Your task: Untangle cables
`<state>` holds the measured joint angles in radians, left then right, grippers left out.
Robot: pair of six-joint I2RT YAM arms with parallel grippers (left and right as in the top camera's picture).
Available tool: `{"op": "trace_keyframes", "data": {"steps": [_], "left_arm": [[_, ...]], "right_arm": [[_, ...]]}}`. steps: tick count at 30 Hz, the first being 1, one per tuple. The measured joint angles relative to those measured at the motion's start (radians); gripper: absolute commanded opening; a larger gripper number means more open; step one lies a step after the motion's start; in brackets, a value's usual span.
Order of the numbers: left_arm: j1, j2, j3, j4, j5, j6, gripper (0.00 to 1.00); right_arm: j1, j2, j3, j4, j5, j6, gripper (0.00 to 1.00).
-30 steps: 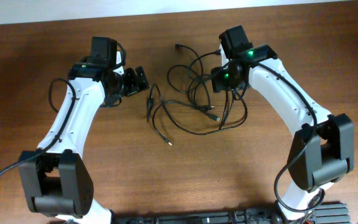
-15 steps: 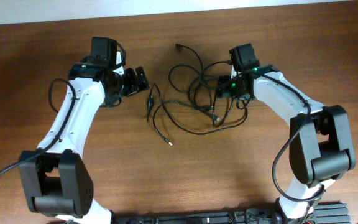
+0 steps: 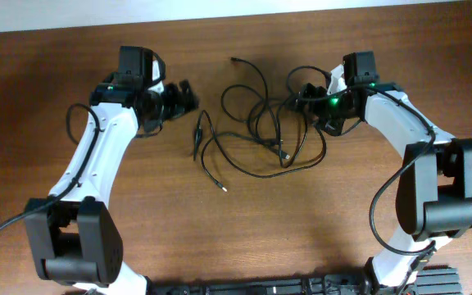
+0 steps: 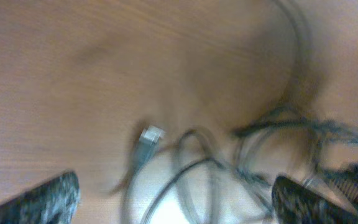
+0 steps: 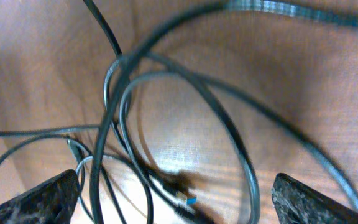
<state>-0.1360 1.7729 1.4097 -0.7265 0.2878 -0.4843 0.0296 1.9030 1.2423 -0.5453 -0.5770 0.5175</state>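
Overhead, our right gripper (image 3: 305, 97) has swung outward since a second ago. Its fingers are spread wide, with loops of the cables (image 3: 252, 124) between and ahead of them. Our left gripper (image 3: 183, 96) is spread wide too, and the tangle lies just ahead of its fingers.

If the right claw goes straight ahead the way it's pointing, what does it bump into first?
Probably the cables: the right gripper points into their tangled loops, which lie just ahead of it. Its height above them is unclear.
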Motion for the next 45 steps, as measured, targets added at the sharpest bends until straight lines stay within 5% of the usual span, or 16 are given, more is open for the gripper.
{"op": "trace_keyframes", "data": {"steps": [4,10,14,17,21,26,31,33,36,45], "left_arm": [[-0.034,0.0,-0.003,0.218,0.222,-0.029,0.99],[-0.249,0.0,-0.003,0.298,0.092,-0.087,0.93],[-0.364,0.029,-0.003,0.367,-0.04,-0.171,0.61],[-0.424,0.148,-0.004,0.487,-0.059,-0.224,0.0],[-0.436,0.229,-0.005,0.504,-0.05,-0.243,0.0],[-0.392,0.038,0.072,0.363,-0.036,-0.136,0.0],[-0.391,-0.168,0.124,0.288,-0.131,-0.081,0.0],[-0.391,-0.151,0.123,0.282,-0.151,-0.079,0.0],[-0.381,-0.15,0.123,0.283,-0.174,-0.072,0.0],[-0.159,-0.257,0.212,0.404,-0.185,0.011,0.0]], "right_arm": [[0.0,0.0,0.0,-0.03,0.0,-0.034,1.0],[-0.121,-0.033,0.0,-0.169,0.008,-0.125,0.99],[-0.21,-0.195,-0.001,-0.316,0.011,-0.219,0.99],[-0.204,-0.2,-0.001,-0.364,0.057,-0.252,0.99],[-0.204,-0.2,-0.001,-0.364,0.148,-0.262,0.99],[-0.159,-0.199,-0.001,-0.339,0.06,-0.264,0.99],[0.108,-0.197,-0.092,-0.06,0.04,-0.247,0.99],[0.216,-0.196,-0.166,0.004,0.167,-0.157,0.41],[0.295,-0.195,-0.247,0.084,0.335,-0.074,0.14],[0.328,-0.087,-0.252,0.128,0.523,0.01,0.08]]}}
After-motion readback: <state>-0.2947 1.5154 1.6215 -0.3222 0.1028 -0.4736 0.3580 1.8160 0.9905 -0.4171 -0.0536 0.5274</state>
